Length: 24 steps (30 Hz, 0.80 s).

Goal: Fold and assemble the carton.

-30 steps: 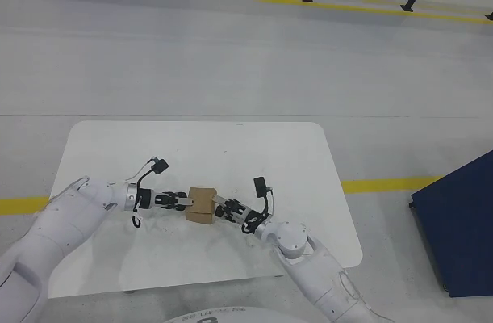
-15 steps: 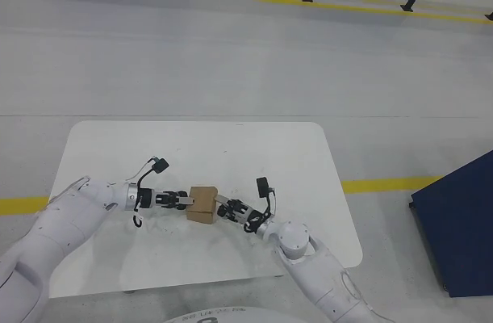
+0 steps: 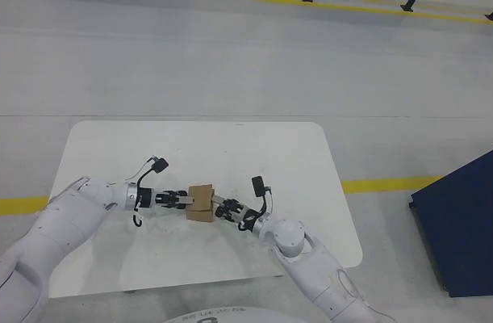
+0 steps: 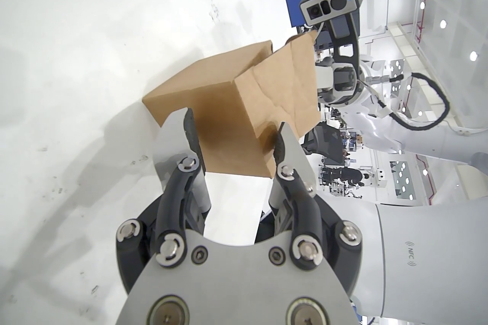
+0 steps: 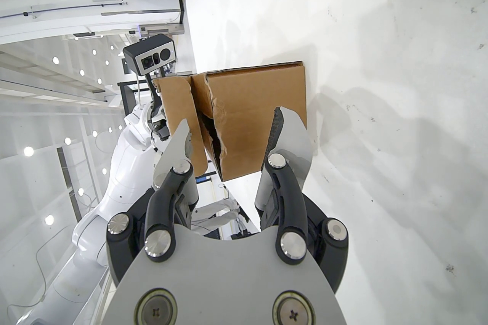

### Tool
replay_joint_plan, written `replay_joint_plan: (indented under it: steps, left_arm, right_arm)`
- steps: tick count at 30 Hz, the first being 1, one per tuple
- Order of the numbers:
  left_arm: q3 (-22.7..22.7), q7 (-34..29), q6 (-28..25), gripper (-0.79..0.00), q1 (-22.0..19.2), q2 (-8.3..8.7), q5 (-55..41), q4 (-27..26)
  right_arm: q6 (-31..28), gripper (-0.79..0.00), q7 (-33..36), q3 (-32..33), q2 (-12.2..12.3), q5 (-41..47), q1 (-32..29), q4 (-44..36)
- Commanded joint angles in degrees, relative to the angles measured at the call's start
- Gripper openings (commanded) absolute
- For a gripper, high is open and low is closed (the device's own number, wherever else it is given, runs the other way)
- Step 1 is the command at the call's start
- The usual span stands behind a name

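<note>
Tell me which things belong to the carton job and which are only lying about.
Job: carton, left gripper and right gripper, both closed on it, white table under it.
Lying about: blue panel beside the table, yellow floor line.

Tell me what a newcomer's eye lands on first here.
A small brown carton sits near the middle of the white table, with one flap hanging loose. The left gripper and the right gripper close in on it from opposite ends.
</note>
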Motion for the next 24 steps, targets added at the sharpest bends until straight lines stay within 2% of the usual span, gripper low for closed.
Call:
replay_joint_plan:
  steps: [1,24]
  left_arm:
    - [0.1,0.0,0.0,-0.413,0.0,0.02,-0.1,0.0]
    - [1.2,-1.1,1.1,-0.403,-0.7,-0.63,0.4,1.6]
  right_arm:
    - [0.3,-0.394,-0.1,-0.1,0.0,-0.1,0.1,0.0]
    - [1.9,-0.406,-1.4,-0.5,0.0,-0.6,0.2,-0.1]
